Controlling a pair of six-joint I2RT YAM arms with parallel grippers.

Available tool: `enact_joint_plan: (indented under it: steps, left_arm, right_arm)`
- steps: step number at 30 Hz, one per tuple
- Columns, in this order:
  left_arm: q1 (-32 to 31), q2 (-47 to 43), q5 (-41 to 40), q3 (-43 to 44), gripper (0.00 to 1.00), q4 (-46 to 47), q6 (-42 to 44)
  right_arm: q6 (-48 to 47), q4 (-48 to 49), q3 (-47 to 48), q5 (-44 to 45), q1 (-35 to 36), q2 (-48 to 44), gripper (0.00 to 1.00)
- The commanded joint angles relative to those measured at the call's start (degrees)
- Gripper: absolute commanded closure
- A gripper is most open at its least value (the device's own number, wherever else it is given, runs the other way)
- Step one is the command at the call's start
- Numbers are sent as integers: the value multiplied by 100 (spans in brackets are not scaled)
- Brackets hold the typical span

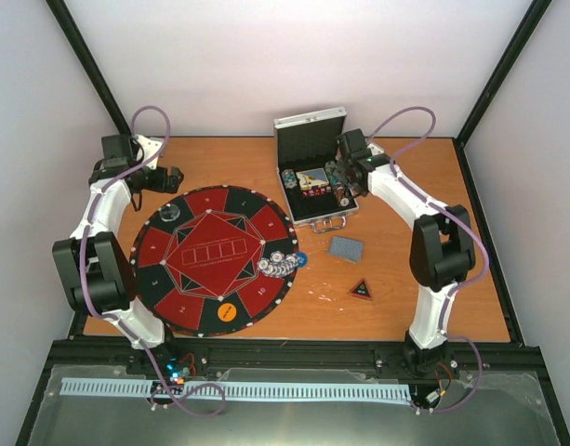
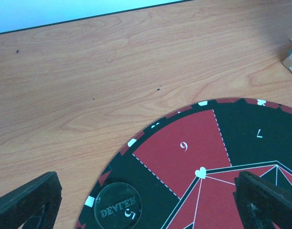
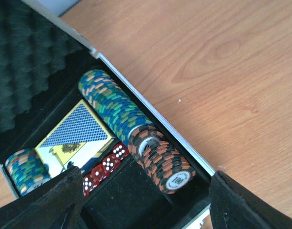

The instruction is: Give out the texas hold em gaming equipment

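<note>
Right gripper, fingers spread, hangs over chips in the case. Next it must dip and pinch some. Left gripper is spread wide too.

Open silver case near round mat.

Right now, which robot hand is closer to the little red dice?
Right. The right gripper hangs over the open case, just to the right of the red dice. The left gripper is far across the table, over the round mat's edge.
</note>
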Motion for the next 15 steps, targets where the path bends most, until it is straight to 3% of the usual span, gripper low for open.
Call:
enact_joint_plan:
  steps: [1, 15]
  left_arm:
    - [48, -231, 174, -84, 0, 200, -68]
    - [48, -177, 103, -170, 0, 204, 32]
  right_arm:
    - [1190, -387, 386, 65, -5, 622, 29]
    - [1780, -806, 575, 106, 24, 1095, 26]
